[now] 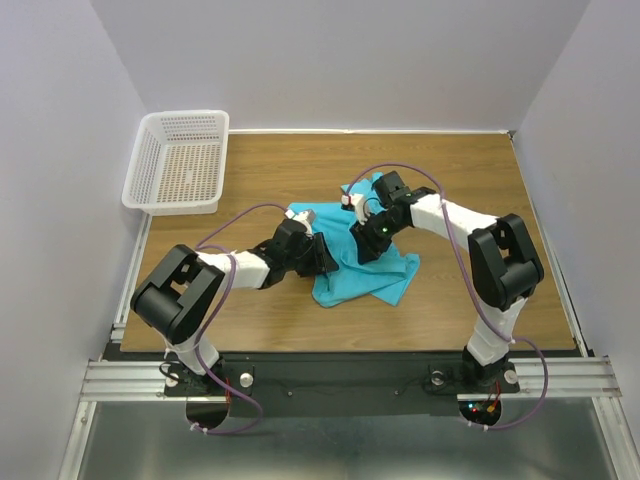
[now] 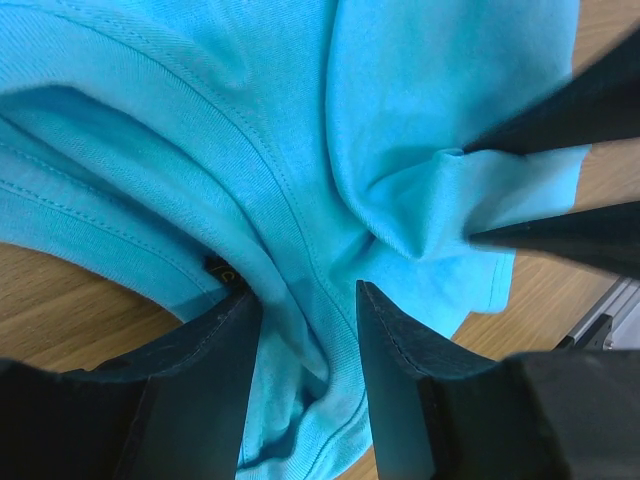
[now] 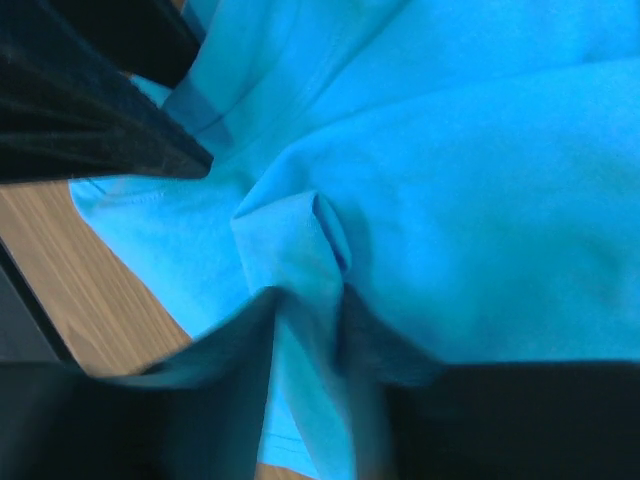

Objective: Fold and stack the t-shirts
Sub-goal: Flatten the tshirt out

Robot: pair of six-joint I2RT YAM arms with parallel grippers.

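Note:
A turquoise t-shirt (image 1: 375,272) lies crumpled at the middle of the wooden table. My left gripper (image 1: 325,258) is at its left side, low over the cloth. In the left wrist view that gripper (image 2: 306,292) stands open astride the ribbed neckband, and a small dark label (image 2: 218,268) shows beside its left finger. My right gripper (image 1: 362,248) is on the shirt's upper middle. In the right wrist view this gripper (image 3: 308,292) is closing on a raised fold of the t-shirt (image 3: 300,235). Its fingers (image 2: 560,110) also show in the left wrist view, close to my left gripper.
A white mesh basket (image 1: 140,168) stands at the table's back left corner. Bare wood (image 1: 490,200) lies to the right of the shirt, and more in front of it. Grey walls close in the table at the back and on both sides.

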